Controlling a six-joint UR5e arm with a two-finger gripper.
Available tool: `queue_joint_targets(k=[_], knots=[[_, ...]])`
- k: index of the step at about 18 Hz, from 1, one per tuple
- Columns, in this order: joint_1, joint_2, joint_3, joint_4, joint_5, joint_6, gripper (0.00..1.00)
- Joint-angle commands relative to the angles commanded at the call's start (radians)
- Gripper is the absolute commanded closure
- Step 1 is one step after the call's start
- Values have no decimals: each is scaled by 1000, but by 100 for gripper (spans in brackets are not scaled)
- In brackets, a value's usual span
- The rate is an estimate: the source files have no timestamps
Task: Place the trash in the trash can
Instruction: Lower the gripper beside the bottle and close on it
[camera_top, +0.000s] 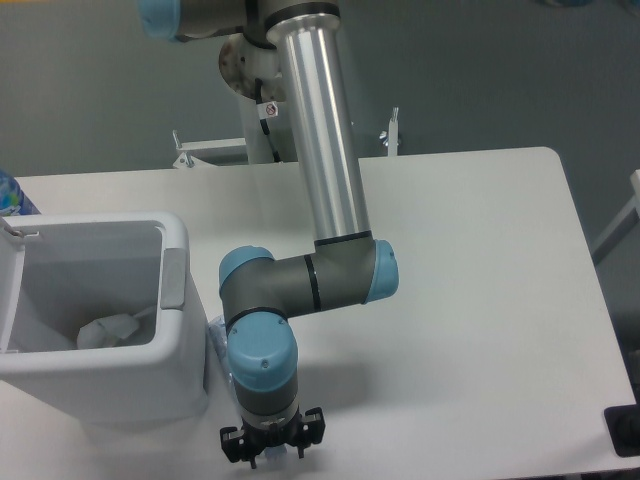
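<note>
Your gripper (272, 447) hangs low at the table's (480, 300) near edge, just beside the trash can (120, 385) — its right wall and grey side tab (174, 277) block any sideways move left. The can's mouth is open from above, a white wrapper (108, 333) lying at the bottom. To your right the tabletop is bare — wide room. The arm's own elbow (310, 282) looms above the gripper.

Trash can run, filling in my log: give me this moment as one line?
wrapper: inside trash can | bottle: mostly hidden behind arm | gripper: low beside can, at table's near edge | grip state: unclear
</note>
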Motion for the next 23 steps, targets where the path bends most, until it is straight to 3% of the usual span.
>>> queue_joint_targets(k=[5,11,23], knots=[[0,2,-2,0,2,0,41],[0,6,-3,0,2,0,55],[0,18,5,0,-3,11,61]])
